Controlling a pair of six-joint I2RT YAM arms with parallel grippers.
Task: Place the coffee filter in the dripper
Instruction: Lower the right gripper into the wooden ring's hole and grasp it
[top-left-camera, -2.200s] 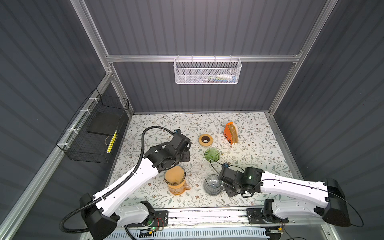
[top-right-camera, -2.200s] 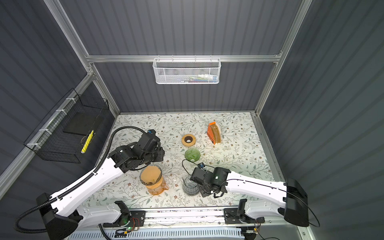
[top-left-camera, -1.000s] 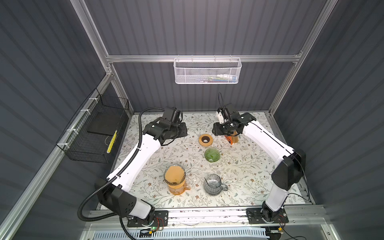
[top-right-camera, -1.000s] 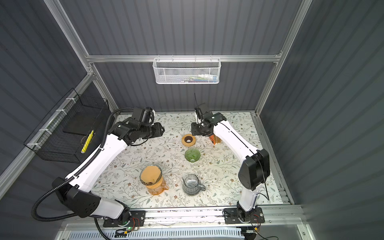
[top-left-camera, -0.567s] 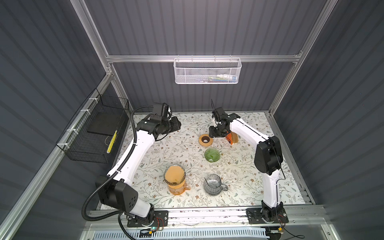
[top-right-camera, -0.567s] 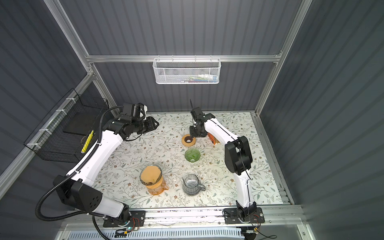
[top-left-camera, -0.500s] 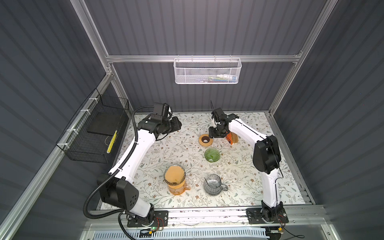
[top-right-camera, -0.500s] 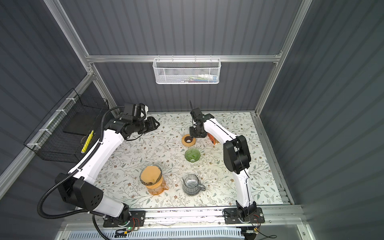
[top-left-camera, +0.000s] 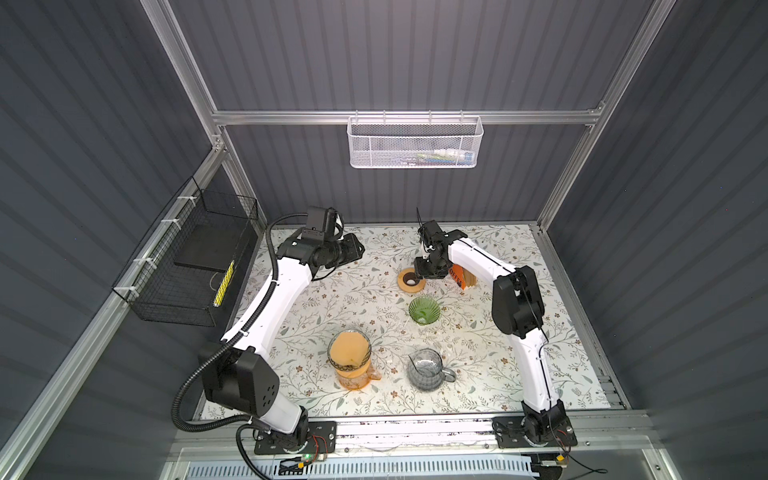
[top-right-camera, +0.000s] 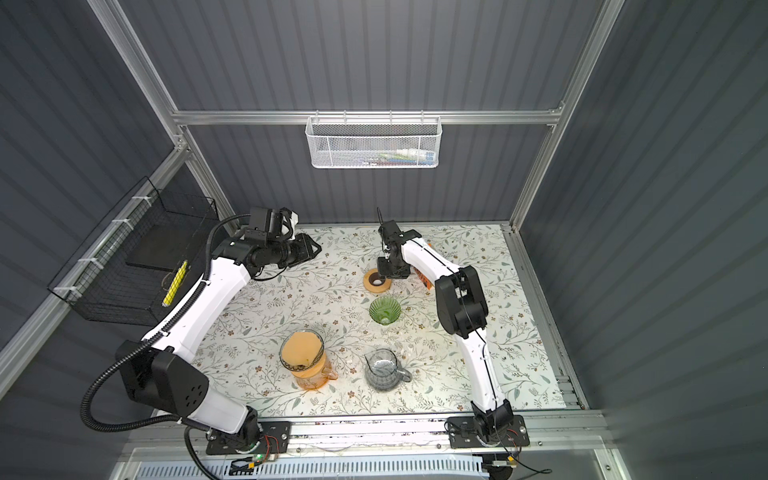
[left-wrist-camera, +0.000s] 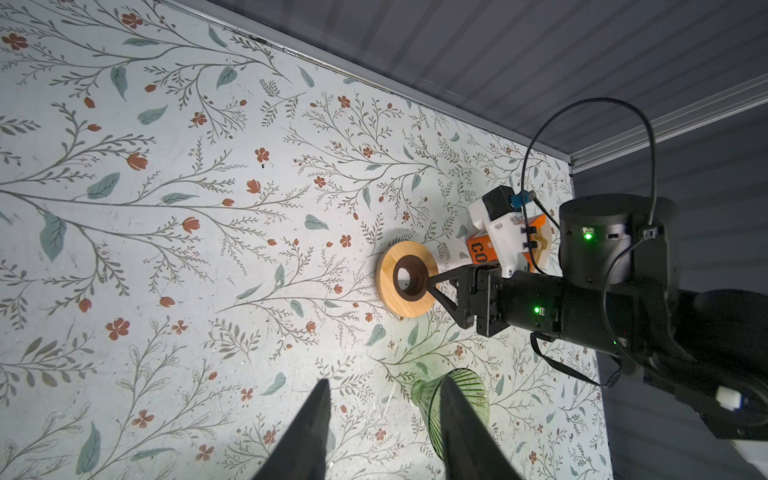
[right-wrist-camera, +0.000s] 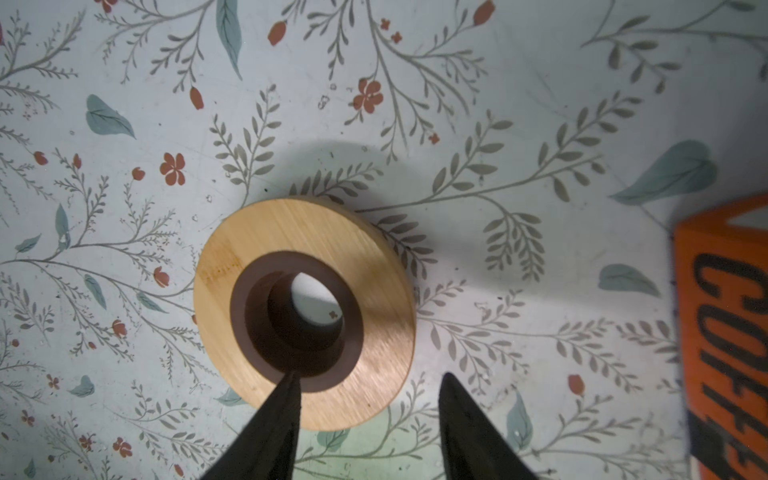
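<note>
Right gripper (right-wrist-camera: 370, 376) is hovering with jaws spread and empty, one finger hanging over the hole of the wooden ring (right-wrist-camera: 374, 266). Just beside it the orange box (right-wrist-camera: 723, 332) is standing, running out of frame. Closing here is risking a snag on the ring, not a filter. Farther off, the green dripper (top-left-camera: 424, 309) is sitting empty. Left gripper (left-wrist-camera: 384, 382) is hanging open, well apart. I am not making out the coffee filter itself; it is presumably hiding inside that box.
</note>
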